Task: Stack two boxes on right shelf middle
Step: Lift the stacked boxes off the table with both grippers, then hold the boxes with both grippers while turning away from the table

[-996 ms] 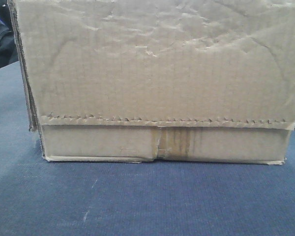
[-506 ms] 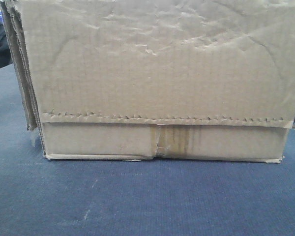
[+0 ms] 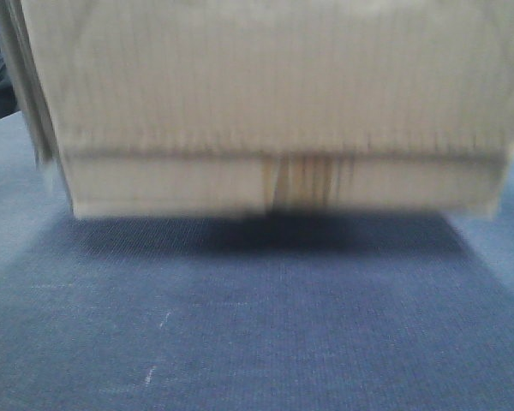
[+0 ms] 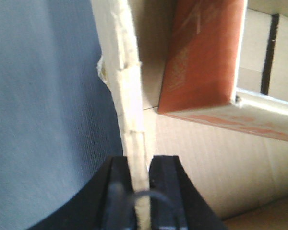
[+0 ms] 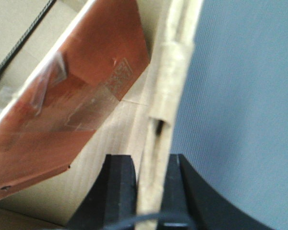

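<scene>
**Desk:** Where is the carton right now?

**Operator:** On my front view the brown carton (image 3: 274,94) fills the upper half of the frame, badly smeared. I can make out its lower flap and the brown-stained seam (image 3: 304,180) at the centre. It is over the blue cloth (image 3: 257,342), and a dark shadow (image 3: 265,233) runs along the cloth right under its bottom edge. It looks clear of the cloth, but with that blur I cannot say for sure.

**Desk:** What is the left gripper doing?

**Operator:** My left gripper (image 4: 140,165) has its two black fingers pressed on either side of the carton's left wall (image 4: 127,86), pinching the cardboard edge-on. The wall is layered and ragged along its edge. The blue cloth lies on its outer side and the carton's interior on the other.

**Desk:** And the right?

**Operator:** The same, mirrored. My right gripper (image 5: 151,163) is clamped on the right wall (image 5: 175,72), with one finger inside the carton and one outside, over the cloth. A slit shows between the cardboard layers just above the fingers.

**Desk:** Anything inside?

**Operator:** An orange box (image 4: 201,52) sits tilted in the carton, slanting across the interior. The right wrist view shows clear tape on its face. A thin cable (image 4: 149,194) crosses in front of the fingers at the bottom of both wrist views.
</scene>
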